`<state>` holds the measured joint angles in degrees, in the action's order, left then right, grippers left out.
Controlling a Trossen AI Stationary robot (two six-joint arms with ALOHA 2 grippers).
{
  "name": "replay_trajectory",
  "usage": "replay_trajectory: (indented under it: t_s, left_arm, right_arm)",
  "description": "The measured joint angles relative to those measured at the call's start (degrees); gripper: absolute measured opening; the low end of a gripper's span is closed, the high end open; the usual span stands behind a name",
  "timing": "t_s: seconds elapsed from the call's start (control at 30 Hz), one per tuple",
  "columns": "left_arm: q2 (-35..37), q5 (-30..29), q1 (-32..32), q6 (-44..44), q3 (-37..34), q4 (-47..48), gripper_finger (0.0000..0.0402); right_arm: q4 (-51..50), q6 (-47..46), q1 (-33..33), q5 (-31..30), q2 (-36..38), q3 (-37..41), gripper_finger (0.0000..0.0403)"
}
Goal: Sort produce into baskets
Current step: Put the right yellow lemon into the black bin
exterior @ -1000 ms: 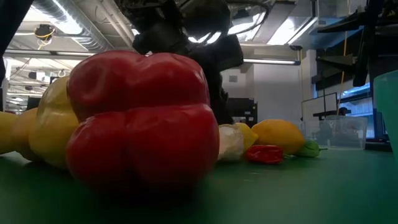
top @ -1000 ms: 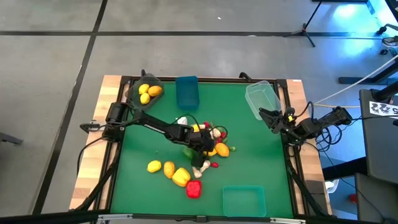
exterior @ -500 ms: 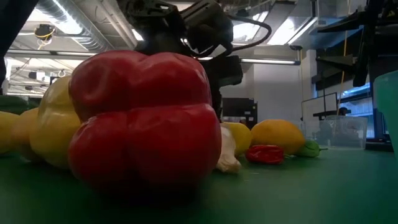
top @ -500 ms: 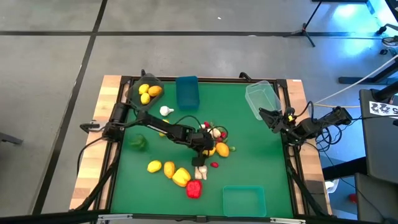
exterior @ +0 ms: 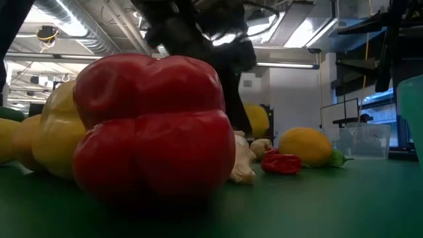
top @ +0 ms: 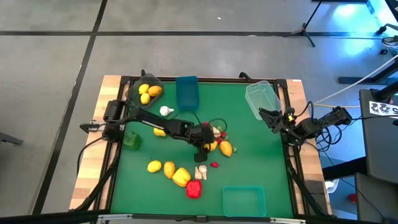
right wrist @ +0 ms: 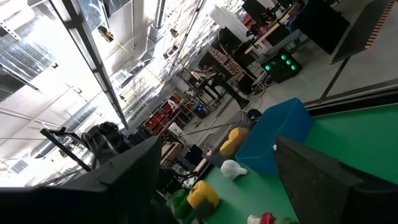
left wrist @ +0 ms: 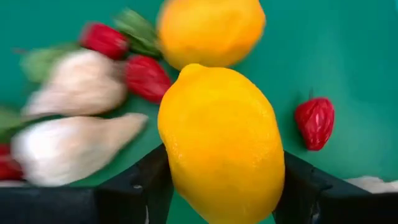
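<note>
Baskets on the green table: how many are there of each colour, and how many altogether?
Dark grey basket: 1
Blue basket: 1
Clear basket: 1
Teal-green basket: 1
Total: 4

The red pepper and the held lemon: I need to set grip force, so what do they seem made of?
The red pepper looks like smooth, hard moulded plastic: glossy skin with soft highlights. The lemon, clamped in the left gripper, looks matte with a faint pebbled texture, probably plastic or foam; I can't tell which. It shows no denting at the fingers.
</note>
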<state>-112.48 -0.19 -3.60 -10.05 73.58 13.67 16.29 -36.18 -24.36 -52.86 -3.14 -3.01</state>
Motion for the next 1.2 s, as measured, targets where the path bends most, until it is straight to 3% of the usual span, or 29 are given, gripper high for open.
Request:
replay_trajectory:
  t_s: [0.2,0.53,0.8,1.0,1.2]
  left_arm:
    - [10.3,-1.3,6.1,-6.3,0.1,9.1,0.0215]
    - [27.3,-15.6,21.6,-12.8,0.2,37.9,0.0217]
    - [31.7,-18.7,35.2,-27.1,-0.1,60.3,0.0217]
    - [31.7,-20.0,42.5,-27.6,-2.5,60.2,0.0217]
    - [31.7,-19.5,47.6,-27.6,-10.2,59.8,0.0218]
  right_arm:
    - [-0.1,0.0,0.0,0.0,0.0,0.0,0.0303]
    - [-0.4,0.0,0.0,0.0,-0.1,0.0,0.0303]
    - [-1.5,0.0,0.0,0.0,-0.1,0.0,0.0303]
    - [-2.0,0.0,0.0,0.0,-0.1,0.0,0.0303]
    - [-2.7,0.0,0.0,0.0,-0.1,0.0,0.0303]
